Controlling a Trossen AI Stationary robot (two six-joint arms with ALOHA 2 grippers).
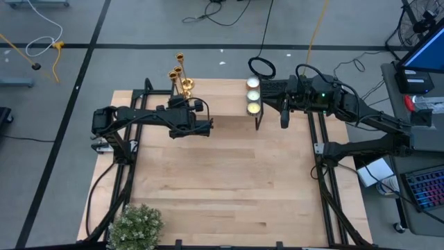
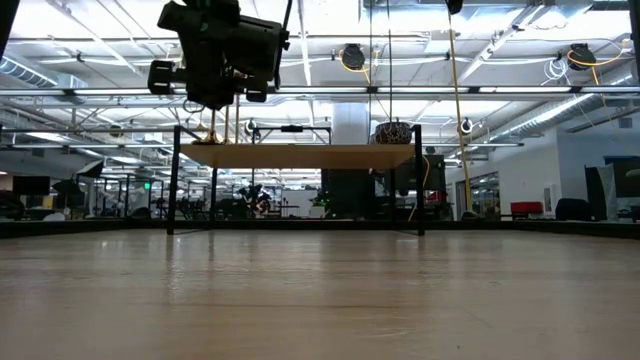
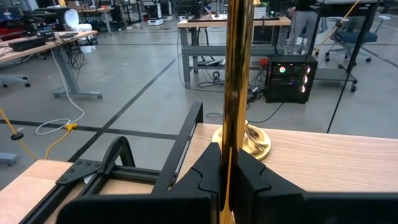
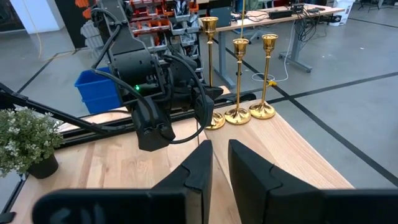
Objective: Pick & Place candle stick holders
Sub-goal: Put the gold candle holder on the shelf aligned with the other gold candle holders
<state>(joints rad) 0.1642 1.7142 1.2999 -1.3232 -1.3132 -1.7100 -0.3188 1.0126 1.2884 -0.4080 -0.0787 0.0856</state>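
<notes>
Three gold candle stick holders (image 4: 239,81) stand in a row at the table's far edge, left of centre (image 1: 182,75). My left gripper (image 3: 227,177) is at the end one of the row (image 4: 209,68) and is shut on its stem. In the right wrist view all three round bases sit on the wood. My right gripper (image 4: 219,149) hangs high over the table's far right, pointing toward the holders. Its fingers are slightly open, with nothing between them. My left gripper pinches the lower stem (image 3: 231,140) of the end holder between its two fingers, one finger on either side. It reaches in nearly level, from the near side, with the fingers across the stem. The holder stands upright, and its base (image 4: 215,121) looks set on the raised shelf.
Three small glowing candles (image 1: 253,95) sit in a line at the far edge, just left of my right gripper's tips. A potted plant (image 1: 135,226) stands at the near left corner. Black frame rails (image 1: 125,173) run along both sides. The middle of the tabletop (image 1: 229,167) is bare wood.
</notes>
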